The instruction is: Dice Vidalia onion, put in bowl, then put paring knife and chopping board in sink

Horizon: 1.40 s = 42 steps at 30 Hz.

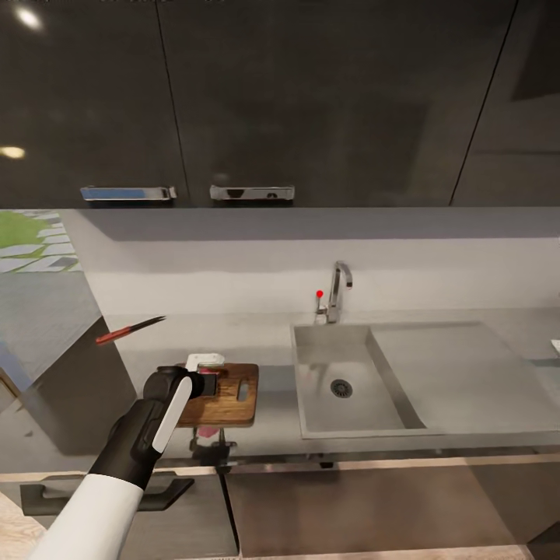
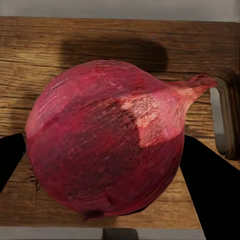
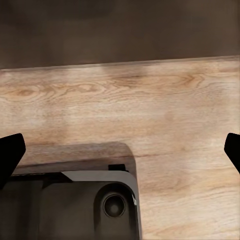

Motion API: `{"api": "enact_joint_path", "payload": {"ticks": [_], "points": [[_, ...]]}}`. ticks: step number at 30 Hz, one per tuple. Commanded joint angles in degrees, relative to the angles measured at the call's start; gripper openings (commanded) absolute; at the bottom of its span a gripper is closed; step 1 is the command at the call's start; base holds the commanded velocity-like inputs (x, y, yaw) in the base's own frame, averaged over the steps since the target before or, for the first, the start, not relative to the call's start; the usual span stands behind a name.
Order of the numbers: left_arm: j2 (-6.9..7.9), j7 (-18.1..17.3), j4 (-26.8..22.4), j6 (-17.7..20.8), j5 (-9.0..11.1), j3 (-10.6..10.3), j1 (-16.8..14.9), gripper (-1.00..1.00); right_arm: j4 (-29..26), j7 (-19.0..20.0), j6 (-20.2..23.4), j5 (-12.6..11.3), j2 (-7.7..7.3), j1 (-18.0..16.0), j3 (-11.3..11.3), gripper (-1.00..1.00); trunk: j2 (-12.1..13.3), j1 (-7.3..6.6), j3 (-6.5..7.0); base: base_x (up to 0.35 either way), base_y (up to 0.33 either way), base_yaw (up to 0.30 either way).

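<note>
The Vidalia onion (image 2: 105,140), a dark red bulb with a pointed tip, rests on the brown chopping board (image 1: 233,393) and sits between my left gripper's black fingers (image 2: 210,195). My left gripper (image 2: 107,165) is shut on it, and in the head view the wrist hides the onion. The red-handled paring knife (image 1: 128,332) lies on the grey countertop (image 1: 272,334), left of and behind the board. To the right is the sink (image 1: 342,381), its basin bare around the drain. A white shape (image 1: 204,360) peeks out behind the board; I cannot tell if it is the bowl. My right gripper (image 3: 120,150) is open, hanging over the floor.
Dark wall cabinets (image 1: 311,101) hang above the counter. The chrome tap with a red knob (image 1: 336,292) stands behind the basin, and the flat drainboard (image 1: 459,373) runs to its right. A small white piece (image 1: 555,346) shows at the far right edge. The wooden floor (image 3: 150,100) lies below.
</note>
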Motion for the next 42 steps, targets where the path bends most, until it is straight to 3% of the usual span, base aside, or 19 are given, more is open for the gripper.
{"api": "enact_joint_path", "payload": {"ticks": [1,28,42], "points": [[0.0,0.5,0.0,0.2,0.6,-0.1,-0.1,-1.0,-0.1,-0.2,-0.1,-0.1,0.0,0.0,0.1,1.0,-0.1,0.04,-0.11,-0.01,-0.011,0.0],[0.0,0.6,0.8,0.0,0.5,0.0,-0.1,-1.0,-0.1,-0.2,-0.1,-0.1,0.0,0.0,0.1,1.0,-0.1,0.04,-0.14,0.017,0.037,0.0],[0.0,0.6,1.3,0.0,0.5,-0.1,-0.1,-1.0,-0.1,-0.2,-0.1,-0.1,0.0,0.0,0.1,1.0,-0.1,0.04,-1.0,0.0,0.0,0.0]]}}
